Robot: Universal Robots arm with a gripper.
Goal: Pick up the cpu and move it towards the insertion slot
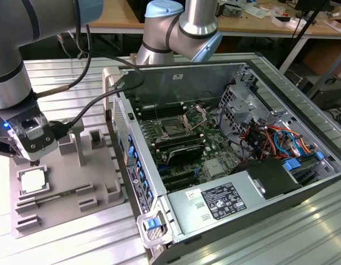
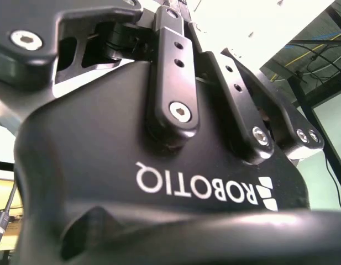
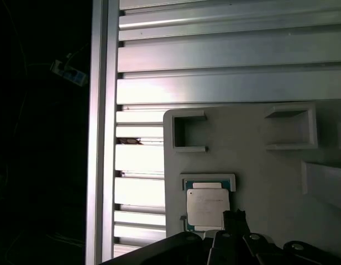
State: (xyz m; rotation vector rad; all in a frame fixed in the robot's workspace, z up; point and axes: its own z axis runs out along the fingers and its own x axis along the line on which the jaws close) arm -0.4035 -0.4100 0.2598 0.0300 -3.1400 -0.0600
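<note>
The cpu [image 1: 33,180] is a thin square chip with a pale silvery top. It lies flat in a recess of the grey plastic tray [image 1: 98,182] at the exterior view's left. My gripper [image 1: 33,158] hangs just above it, with a small gap between them. In the first wrist view the cpu [image 3: 207,207] sits in its corner-framed seat on the tray [image 3: 253,149], and the dark gripper [image 3: 235,243] reaches in beside it. The gripper's black body [image 2: 176,165] looms close in the second wrist view. The insertion slot [image 1: 175,128], dark with a raised steel bracket, lies on the motherboard.
An open computer case [image 1: 159,182] stands to the right of the tray in the exterior view, its side wall rising between the tray and the motherboard. Cables, a drive cage [image 1: 239,102] and a power supply [image 1: 220,201] crowd the case. The tray has raised blocks [image 1: 98,138]. Ribbed aluminium table [image 3: 214,55].
</note>
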